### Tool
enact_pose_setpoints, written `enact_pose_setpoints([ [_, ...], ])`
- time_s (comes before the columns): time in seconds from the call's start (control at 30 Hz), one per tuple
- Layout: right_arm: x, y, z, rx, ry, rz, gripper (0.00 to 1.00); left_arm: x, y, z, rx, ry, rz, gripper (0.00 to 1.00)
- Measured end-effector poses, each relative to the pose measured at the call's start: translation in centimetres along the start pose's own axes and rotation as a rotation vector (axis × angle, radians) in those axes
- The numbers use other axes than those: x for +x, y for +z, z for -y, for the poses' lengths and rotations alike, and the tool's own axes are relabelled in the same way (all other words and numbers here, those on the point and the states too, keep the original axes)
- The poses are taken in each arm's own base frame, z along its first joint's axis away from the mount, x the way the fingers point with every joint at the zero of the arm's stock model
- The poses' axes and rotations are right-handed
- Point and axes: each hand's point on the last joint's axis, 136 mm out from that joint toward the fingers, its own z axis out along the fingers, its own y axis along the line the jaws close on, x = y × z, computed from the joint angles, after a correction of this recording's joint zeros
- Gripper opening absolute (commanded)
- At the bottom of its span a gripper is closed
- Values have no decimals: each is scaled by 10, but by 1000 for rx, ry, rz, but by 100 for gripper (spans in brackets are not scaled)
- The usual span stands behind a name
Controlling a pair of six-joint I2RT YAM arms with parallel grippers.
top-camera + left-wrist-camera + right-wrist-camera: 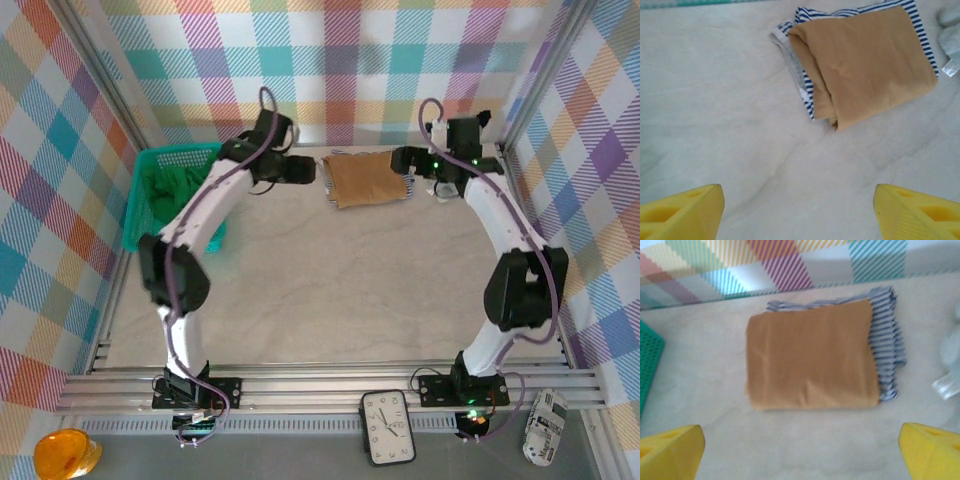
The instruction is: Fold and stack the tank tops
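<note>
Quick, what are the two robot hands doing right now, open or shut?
The left gripper is open, holding nothing.
The right gripper is open, holding nothing.

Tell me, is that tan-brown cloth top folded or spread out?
Folded: the tan-brown cloth top is a compact rectangle lying on the navy-and-white striped top.

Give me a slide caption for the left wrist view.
Folded tan top stacked on the striped top, left gripper open nearby.

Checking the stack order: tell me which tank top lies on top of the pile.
The tan-brown tank top: folded, it covers the striped tank top, whose edges show beneath. The green tank top sits apart in the basket.
</note>
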Motion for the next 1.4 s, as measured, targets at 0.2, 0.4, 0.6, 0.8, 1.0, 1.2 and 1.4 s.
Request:
enact_pose_setpoints([
  [0.2,85,-2,-37,-99,4,-154,99,66,-56,-112,-196,-93,-74,82],
  [0.4,124,2,-91,-203,-50,-236,99,105,-88,-227,-396,-289,-104,81],
  [0.6,141,1,-138,-290,-95,-264,99,125,-54,-274,-440,-374,-183,80],
  [0.8,149,2,-162,-328,-111,-281,99,112,29,-300,-380,-394,-219,79],
  [1.0,152,5,-163,-320,-102,-288,99,83,84,-328,-377,-403,-196,54],
  [1.2,150,7,-158,-289,-106,-277,99,79,97,-332,-365,-411,-232,1],
  [1.4,147,6,-159,-294,-106,-257,99,51,58,-307,-320,-431,-180,0],
])
